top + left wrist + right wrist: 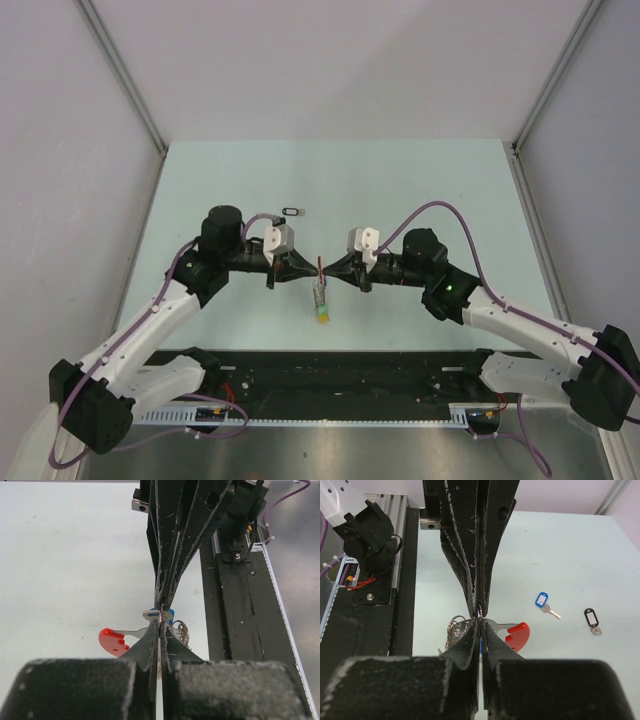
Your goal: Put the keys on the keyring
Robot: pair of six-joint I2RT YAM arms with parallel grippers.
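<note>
Pale tabletop (420,180) spreads under both your arms. Your left gripper (303,272) and right gripper (337,272) meet tip to tip above its middle, both clenched on the keyring (320,290). From that pinch its red band (517,635) juts out sideways, toward the table's far side. In the top view the key cluster trails the other way, its long axis running back toward the arm bases and ending in the green and yellow tags (322,315). Farther out, the blue-tagged key (542,601) and the black-tagged key (591,617) lie flat and apart. In your right wrist view both blades point lower right.
</note>
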